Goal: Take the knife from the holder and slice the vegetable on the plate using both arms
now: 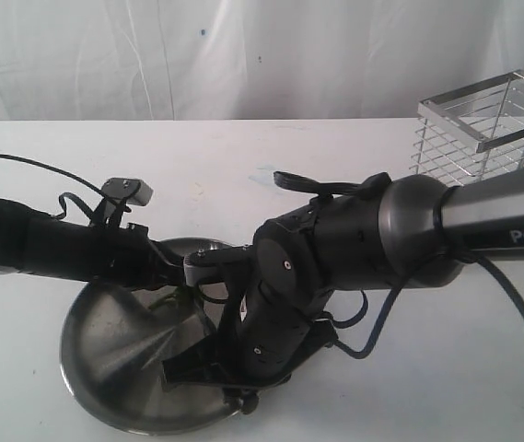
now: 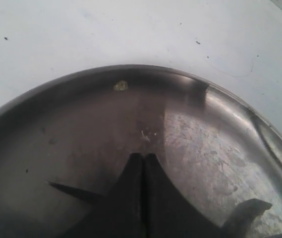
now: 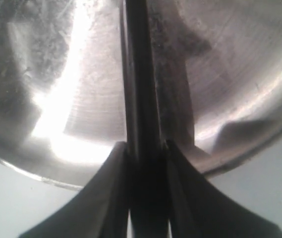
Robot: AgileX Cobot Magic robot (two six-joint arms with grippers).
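Note:
The steel plate [image 1: 105, 354] lies at the front left of the table. My right gripper [image 1: 186, 368] hangs low over its near side, shut on the dark knife [image 3: 138, 74]. The knife's blade runs straight out from the fingers across the plate [image 3: 66, 79]. My left gripper [image 1: 171, 284] reaches in from the left over the plate's far side. Its fingers [image 2: 153, 173] are nearly shut above the plate [image 2: 220, 148]. A bit of green vegetable [image 1: 174, 298] shows right at its tip, and whether it is held cannot be told. The wire holder [image 1: 487, 129] stands at the back right.
A small yellowish scrap [image 2: 121, 86] sticks near the plate's rim. A dark pointed shape [image 2: 69, 191] crosses the plate beside the left fingers. The right arm's thick links [image 1: 409, 235] and loose cables [image 1: 519, 313] span the table's right half. A white curtain hangs behind.

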